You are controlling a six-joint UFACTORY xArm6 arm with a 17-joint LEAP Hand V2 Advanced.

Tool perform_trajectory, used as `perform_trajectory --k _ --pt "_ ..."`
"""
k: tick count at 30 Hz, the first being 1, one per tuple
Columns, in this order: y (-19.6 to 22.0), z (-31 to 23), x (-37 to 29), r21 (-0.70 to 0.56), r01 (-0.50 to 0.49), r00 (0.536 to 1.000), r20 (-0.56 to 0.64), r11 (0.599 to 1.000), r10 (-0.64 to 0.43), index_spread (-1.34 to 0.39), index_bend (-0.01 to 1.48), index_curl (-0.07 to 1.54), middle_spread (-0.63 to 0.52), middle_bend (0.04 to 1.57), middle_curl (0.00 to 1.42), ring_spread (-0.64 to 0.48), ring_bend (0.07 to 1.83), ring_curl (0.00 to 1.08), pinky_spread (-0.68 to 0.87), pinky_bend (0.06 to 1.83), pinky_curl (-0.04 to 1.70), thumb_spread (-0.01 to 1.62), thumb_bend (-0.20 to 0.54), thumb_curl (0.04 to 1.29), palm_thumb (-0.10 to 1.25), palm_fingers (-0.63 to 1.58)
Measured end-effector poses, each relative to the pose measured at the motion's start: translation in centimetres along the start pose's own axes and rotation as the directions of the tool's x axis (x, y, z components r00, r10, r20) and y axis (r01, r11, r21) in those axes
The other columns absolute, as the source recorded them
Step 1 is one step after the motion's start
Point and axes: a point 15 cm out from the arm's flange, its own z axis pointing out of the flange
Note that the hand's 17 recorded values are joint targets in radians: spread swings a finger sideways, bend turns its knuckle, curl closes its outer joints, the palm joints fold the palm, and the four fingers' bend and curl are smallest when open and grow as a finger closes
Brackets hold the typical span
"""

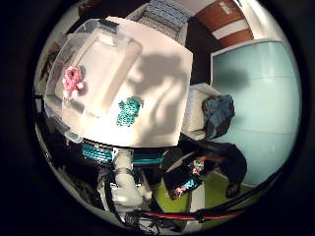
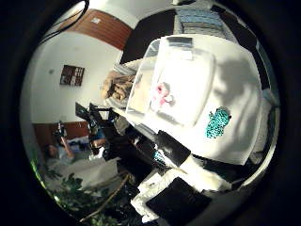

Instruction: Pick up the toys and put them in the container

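Pink toy (image 1: pixel 72 82) lies inside clear container (image 1: pixel 106 49). Teal toy (image 1: pixel 129 110) on white table (image 1: pixel 167 78), just beside container. Hand (image 2: pixel 174 197) above; finger state cannot tell.

Pink toy (image 1: pixel 72 82), teal toy (image 1: pixel 129 111)

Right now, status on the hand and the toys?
Hand high above the white table, holding nothing seen. Pink knitted toy already in the clear plastic container. Teal knitted toy on the table beside the container. Nothing blocking it.
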Motion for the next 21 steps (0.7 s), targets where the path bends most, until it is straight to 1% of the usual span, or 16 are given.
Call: perform_trajectory --k 4,9,13,16,21 --pt "1.4 3.0 4.4 -0.004 -0.119 0.993 -0.006 0.993 0.119 -0.17 0.16 0.28 0.1 0.24 0.32 0.13 0.5 0.25 0.38 0.47 0.34 1.1 -0.02 0.32 0.56 0.23" --pt "3.2 5.6 8.8 -0.04 -0.251 0.968 -0.005 0.967 0.251 -0.13 0.16 0.28 0.16 0.22 0.32 0.17 0.44 0.23 0.39 0.48 0.33 1.11 -0.022 0.32 0.57 0.16" --pt "3.3 7.4 12.1 -0.015 -0.339 0.941 -0.002 0.941 0.339 -0.12 0.16 0.28 0.18 0.2 0.32 0.19 0.41 0.22 0.4 0.49 0.32 1.11 -0.02 0.33 0.58 0.13" --pt "3.9 10.2 12.9 -0.021 -0.394 0.918 0.036 0.919 0.394 -0.11 0.16 0.28 0.19 0.19 0.31 0.2 0.41 0.22 0.41 0.49 0.31 1.12 -0.019 0.33 0.59 0.12" --pt "7.5 16.2 12.9 -0.115 -0.47 0.874 0.08 0.875 0.48 -0.09 0.16 0.28 0.21 0.19 0.31 0.22 0.4 0.23 0.42 0.5 0.31 1.12 -0.022 0.33 0.59 0.11"
